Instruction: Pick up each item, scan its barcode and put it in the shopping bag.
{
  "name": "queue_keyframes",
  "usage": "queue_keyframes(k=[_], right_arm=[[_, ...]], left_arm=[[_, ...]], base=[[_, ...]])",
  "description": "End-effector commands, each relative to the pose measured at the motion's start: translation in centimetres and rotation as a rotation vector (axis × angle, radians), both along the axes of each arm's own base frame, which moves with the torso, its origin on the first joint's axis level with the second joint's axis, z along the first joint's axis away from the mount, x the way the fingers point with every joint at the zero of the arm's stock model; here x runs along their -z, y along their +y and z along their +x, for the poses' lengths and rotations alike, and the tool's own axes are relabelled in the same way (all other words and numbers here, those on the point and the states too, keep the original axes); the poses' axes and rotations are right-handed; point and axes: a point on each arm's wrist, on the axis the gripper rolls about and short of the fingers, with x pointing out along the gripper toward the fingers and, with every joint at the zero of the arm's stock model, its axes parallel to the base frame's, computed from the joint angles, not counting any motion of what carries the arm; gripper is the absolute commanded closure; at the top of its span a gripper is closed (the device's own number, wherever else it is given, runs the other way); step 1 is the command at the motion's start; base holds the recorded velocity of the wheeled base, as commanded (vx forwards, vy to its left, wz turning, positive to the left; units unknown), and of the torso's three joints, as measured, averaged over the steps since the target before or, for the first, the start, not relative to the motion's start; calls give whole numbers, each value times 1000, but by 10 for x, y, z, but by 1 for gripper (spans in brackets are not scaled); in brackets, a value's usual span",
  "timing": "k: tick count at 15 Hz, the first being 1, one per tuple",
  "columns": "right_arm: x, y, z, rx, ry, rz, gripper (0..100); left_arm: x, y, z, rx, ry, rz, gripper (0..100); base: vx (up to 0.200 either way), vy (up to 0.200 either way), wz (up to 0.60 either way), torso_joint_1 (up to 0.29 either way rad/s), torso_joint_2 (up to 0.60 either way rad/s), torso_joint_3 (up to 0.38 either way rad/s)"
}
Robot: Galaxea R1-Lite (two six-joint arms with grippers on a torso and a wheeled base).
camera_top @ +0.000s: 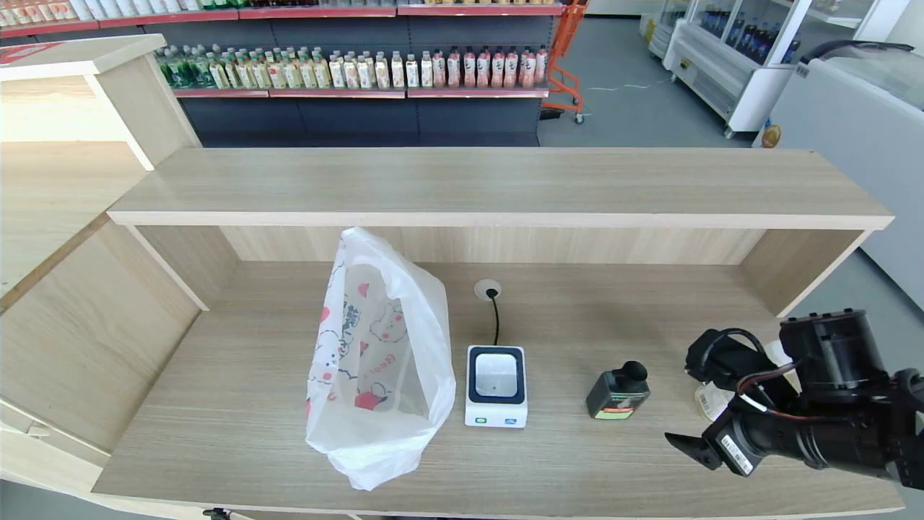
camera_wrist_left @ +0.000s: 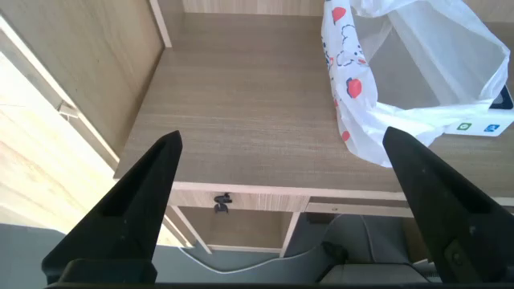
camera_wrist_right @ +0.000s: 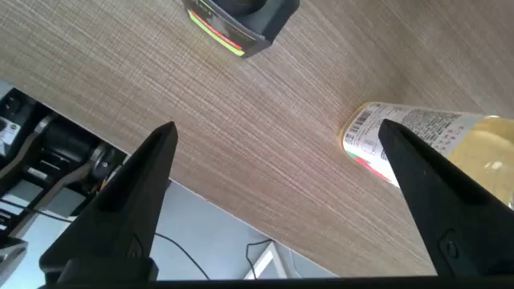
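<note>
Jaws spread wide, the right gripper [camera_wrist_right: 275, 140] hangs beside the pale bottle [camera_wrist_right: 365, 138] standing on the desk [camera_top: 577, 462] right of the dark bottle [camera_top: 618, 393], and I'd have it straddle the body squarely, leaving the barcode clear for the scanner [camera_top: 495, 385].

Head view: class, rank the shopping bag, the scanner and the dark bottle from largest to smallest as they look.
1. shopping bag, by far the largest.
2. scanner.
3. dark bottle, only slightly smaller than the scanner; all stand about equally far from the camera.
</note>
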Motion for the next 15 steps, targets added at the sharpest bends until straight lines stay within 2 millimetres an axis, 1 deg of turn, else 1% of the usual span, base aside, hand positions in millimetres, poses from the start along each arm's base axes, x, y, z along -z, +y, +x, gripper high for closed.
queue_keyframes(k=[1,5,8,10,15], right_arm=[[23,5,20,-23,59,-37,0],[32,23,40,-73,12,-24,0],[32,37,57,-132,-9,7,0],[34,42,65,-154,-17,7,0],[41,43,69,-156,5,6,0]], left_arm=[[0,0,0,-1,0,-1,0],[0,0,0,-1,0,-1,0],[0,0,0,-1,0,-1,0],[0,0,0,-1,0,-1,0],[0,0,0,-1,0,-1,0]], base=[[0,0,0,0,0,0],[0,0,0,0,0,0],[0,0,0,0,0,0],[0,0,0,0,0,0],[0,0,0,0,0,0]])
